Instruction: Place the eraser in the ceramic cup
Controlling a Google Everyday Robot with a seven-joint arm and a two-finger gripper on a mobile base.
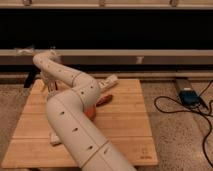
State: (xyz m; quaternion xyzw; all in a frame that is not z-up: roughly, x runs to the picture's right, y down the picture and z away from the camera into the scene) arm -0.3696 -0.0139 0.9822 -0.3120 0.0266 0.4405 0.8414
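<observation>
My gripper (47, 87) hangs at the far left of a wooden board (125, 125) laid on a speckled floor (175, 140), like a lab or test room. A dark window wall (125, 40) runs behind, and black cables (180, 107) trail from a small blue box (189, 95).

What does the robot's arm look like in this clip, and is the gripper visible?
The arm is a thick, off-white chain of rounded tube segments, smooth, dotted with small dark holes. No cables show on it. The gripper, at the board's far left, is mostly hidden behind the arm.
</observation>
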